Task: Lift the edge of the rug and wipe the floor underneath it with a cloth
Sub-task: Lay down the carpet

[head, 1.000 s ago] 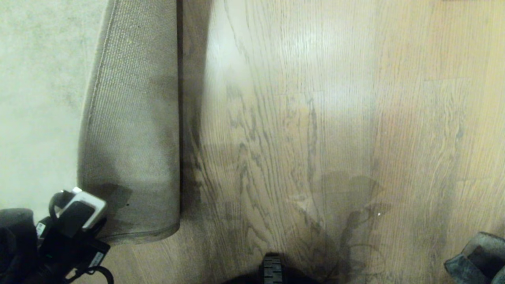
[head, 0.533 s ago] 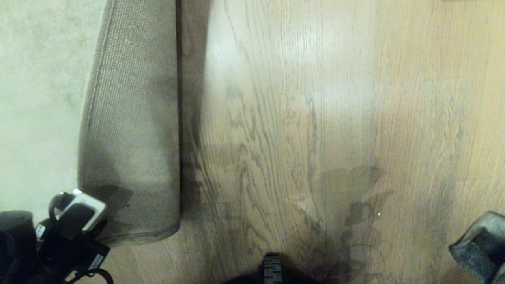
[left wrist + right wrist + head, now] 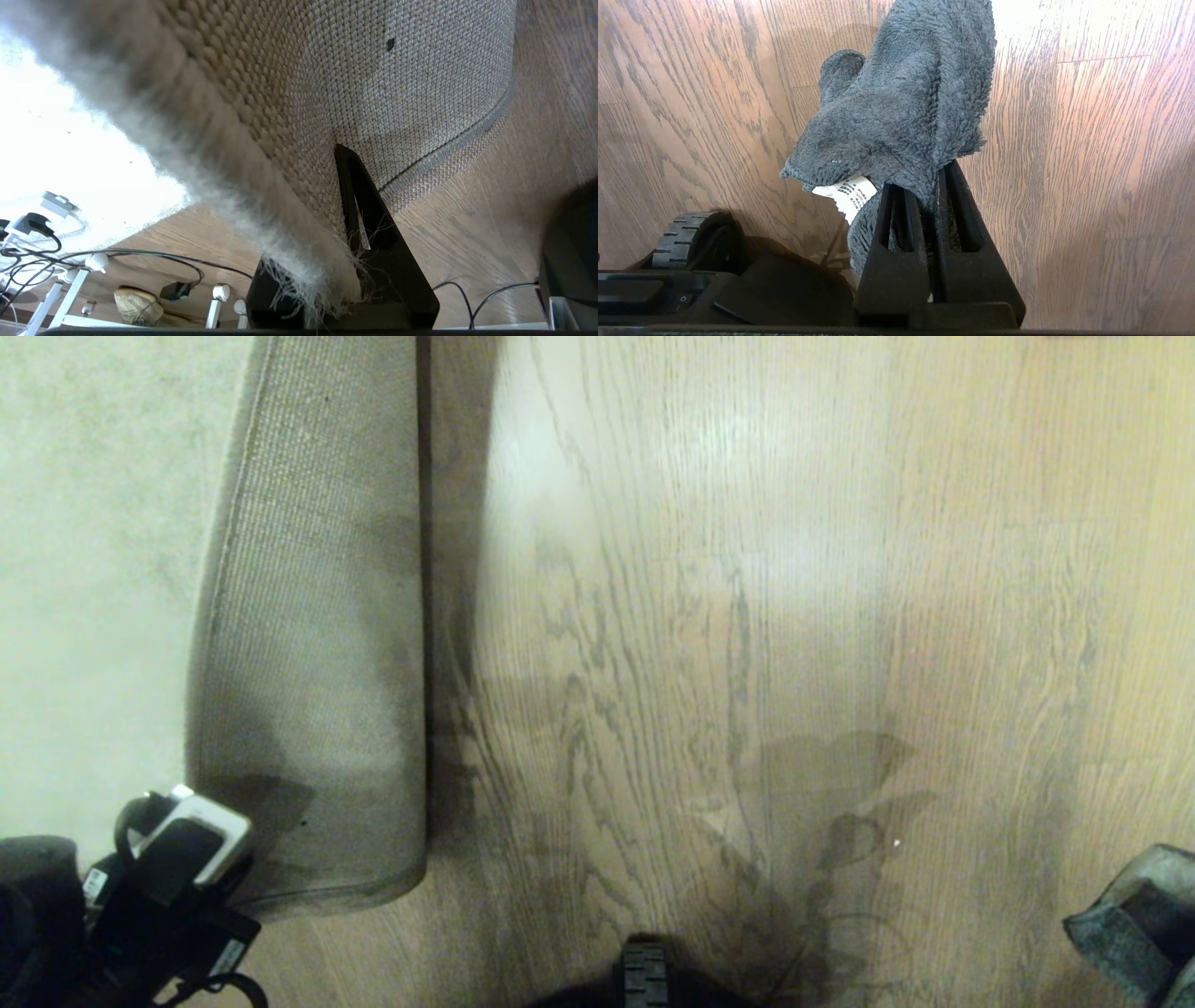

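The left gripper [image 3: 343, 261] pinches the rug edge [image 3: 322, 275], frayed pile and coarse woven backing folded back over the rug. The right gripper [image 3: 931, 186] clamps the fluffy grey cloth [image 3: 901, 107] above the glossy wood-grain floor [image 3: 747, 616], at about the same height as before.

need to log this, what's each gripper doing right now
left gripper: shut on the rug edge, holding it folded back off the floor.
right gripper: shut on the cloth, above the floor.
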